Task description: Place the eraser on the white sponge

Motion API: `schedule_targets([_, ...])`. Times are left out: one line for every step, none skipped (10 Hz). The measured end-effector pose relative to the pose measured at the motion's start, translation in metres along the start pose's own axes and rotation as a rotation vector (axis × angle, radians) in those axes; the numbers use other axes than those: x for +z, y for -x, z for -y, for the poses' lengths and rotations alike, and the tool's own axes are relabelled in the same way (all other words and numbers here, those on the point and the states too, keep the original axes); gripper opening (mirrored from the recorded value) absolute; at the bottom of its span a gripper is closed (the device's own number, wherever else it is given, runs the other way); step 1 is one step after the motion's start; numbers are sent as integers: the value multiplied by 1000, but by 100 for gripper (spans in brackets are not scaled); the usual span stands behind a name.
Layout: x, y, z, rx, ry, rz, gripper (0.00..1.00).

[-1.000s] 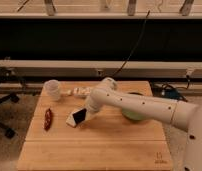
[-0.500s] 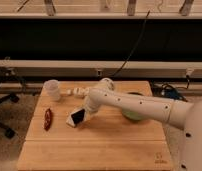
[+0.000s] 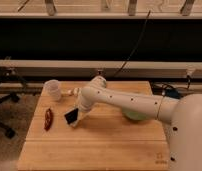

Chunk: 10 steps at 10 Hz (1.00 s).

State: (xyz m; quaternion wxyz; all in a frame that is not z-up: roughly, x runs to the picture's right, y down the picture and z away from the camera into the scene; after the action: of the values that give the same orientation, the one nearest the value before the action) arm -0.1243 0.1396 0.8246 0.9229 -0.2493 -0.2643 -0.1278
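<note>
The black eraser [image 3: 70,116] is tilted up at the tip of my arm, left of the middle of the wooden table [image 3: 94,150]. My gripper [image 3: 77,117] is at that spot and appears shut on the eraser, just above the tabletop. A small cream-white piece [image 3: 78,122] shows right under the eraser's lower right edge. I cannot tell whether it is the white sponge or a finger. No other sponge shows, and my arm covers the table behind the gripper.
A white cup [image 3: 53,89] stands at the back left. A dark red chili-shaped thing [image 3: 48,120] lies near the left edge. A white bottle [image 3: 96,81] sits behind my arm, and a green bowl [image 3: 136,114] is partly hidden at the right.
The gripper and the eraser have shifted slightly to the left and the eraser has tilted a little more. Nothing else has moved.
</note>
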Motion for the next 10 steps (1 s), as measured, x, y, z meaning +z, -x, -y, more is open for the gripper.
schedule_targets([1, 0, 1, -3, 3, 2, 1])
schedule_targets([3, 2, 3, -7, 7, 4, 1])
schedule_targets([5, 3, 5, -9, 7, 4, 4])
schedule_targets([7, 3, 9, -8, 4, 3, 13])
schedule_targets([8, 2, 11, -6, 1, 2, 23])
schedule_targets([9, 0, 12, -3, -1, 1, 31])
schedule_targets([10, -2, 13, 0, -4, 1, 43])
schedule_targets([11, -3, 13, 2, -6, 2, 53])
schedule_targets([12, -3, 14, 2, -9, 4, 63])
schedule_targets([12, -5, 14, 4, -12, 5, 74])
